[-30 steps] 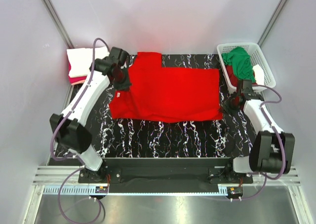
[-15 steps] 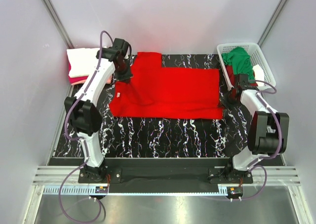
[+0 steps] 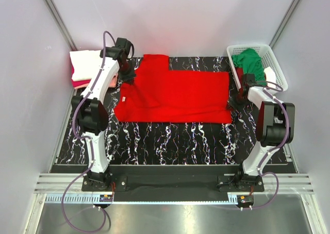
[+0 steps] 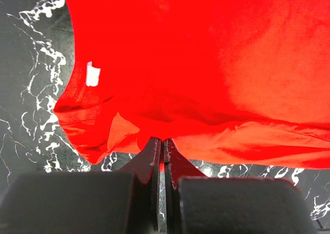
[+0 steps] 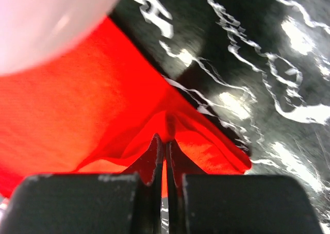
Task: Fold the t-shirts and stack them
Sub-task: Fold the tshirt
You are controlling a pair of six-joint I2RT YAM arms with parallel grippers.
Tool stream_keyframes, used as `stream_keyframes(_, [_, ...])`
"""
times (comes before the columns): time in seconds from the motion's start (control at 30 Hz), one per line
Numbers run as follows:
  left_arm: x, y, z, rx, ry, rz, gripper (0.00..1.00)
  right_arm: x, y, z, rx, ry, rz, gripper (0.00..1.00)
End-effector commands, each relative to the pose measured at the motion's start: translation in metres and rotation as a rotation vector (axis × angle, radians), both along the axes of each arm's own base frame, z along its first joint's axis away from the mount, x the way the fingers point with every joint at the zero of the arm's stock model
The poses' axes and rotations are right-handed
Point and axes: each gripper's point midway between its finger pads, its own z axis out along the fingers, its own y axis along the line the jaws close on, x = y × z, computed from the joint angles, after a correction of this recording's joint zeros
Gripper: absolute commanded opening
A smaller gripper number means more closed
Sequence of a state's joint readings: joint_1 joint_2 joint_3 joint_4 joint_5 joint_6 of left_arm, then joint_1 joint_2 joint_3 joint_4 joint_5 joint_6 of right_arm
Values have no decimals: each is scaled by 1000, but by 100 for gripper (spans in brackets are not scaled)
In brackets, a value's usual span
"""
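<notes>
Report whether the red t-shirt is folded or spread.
Partly folded: the red t-shirt lies flat with one sleeve out; left gripper and right gripper pinch its edges.

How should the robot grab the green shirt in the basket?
Probably pinch the highest bunched fold of the green shirt, coming straight down from above. It lies crumpled in the white basket. The basket's walls block a sideways approach, and the shirt shows no flat edge to slide an end effector under.
</notes>
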State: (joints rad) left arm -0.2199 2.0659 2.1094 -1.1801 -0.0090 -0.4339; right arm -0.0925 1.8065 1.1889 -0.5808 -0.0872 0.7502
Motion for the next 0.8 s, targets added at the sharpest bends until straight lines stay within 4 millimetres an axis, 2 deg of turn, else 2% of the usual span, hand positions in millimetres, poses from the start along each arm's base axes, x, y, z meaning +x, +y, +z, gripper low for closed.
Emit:
stream_keyframes(0.0, [14, 4, 3, -26, -37, 3, 0, 24, -5, 6, -13, -52, 16, 3])
stream_keyframes(0.03, [16, 4, 2, -33, -39, 10, 0, 26, -5, 5, -13, -50, 17, 5])
stream_keyframes(0.1, [23, 5, -6, -41, -28, 21, 0, 31, -6, 4, -17, -50, 21, 16])
stream_keyframes(0.17, [30, 3, -14, -56, -16, 31, 0, 33, -6, 3, -21, -46, 24, 30])
stream_keyframes(0.2, [34, 3, -15, -70, -17, 37, 0, 36, -7, 6, -23, -49, 25, 47])
stream_keyframes(0.27, [41, 0, -27, -88, 5, 49, 2, 39, -8, 8, -27, -52, 28, 59])
stream_keyframes(0.3, [47, -2, -23, -110, -9, 49, 8, 42, -8, 15, -30, -65, 29, 65])
stream_keyframes(0.33, [51, -3, -28, -122, 0, 61, 13, 41, -9, 18, -33, -62, 28, 74])
stream_keyframes(0.4, [60, -4, -19, -152, -28, 72, 20, 39, -10, 31, -44, -87, 29, 84])
stream_keyframes(0.43, [63, -4, -12, -164, -45, 84, 28, 38, -10, 36, -48, -100, 32, 86])
stream_keyframes(0.47, [65, -3, -6, -167, -62, 91, 45, 37, -10, 41, -52, -114, 43, 89])
stream_keyframes(0.5, [69, 0, 3, -157, -92, 100, 55, 33, -9, 53, -58, -138, 49, 92])
stream_keyframes(0.53, [67, 1, 20, -159, -133, 104, 60, 30, -8, 58, -61, -151, 55, 96])
stream_keyframes(0.6, [68, 5, 37, -151, -197, 106, 67, 19, -4, 72, -66, -188, 80, 96])
stream_keyframes(0.63, [58, 8, 48, -144, -212, 109, 69, 16, 5, 77, -69, -203, 109, 97])
stream_keyframes(0.7, [49, 15, 54, -120, -225, 120, 77, 2, 15, 84, -92, -220, 152, 97])
stream_keyframes(0.73, [34, 19, 54, -106, -212, 118, 78, -3, 20, 86, -98, -222, 171, 97])
stream_keyframes(0.77, [25, 22, 52, -95, -199, 123, 78, -10, 37, 85, -101, -223, 223, 97])
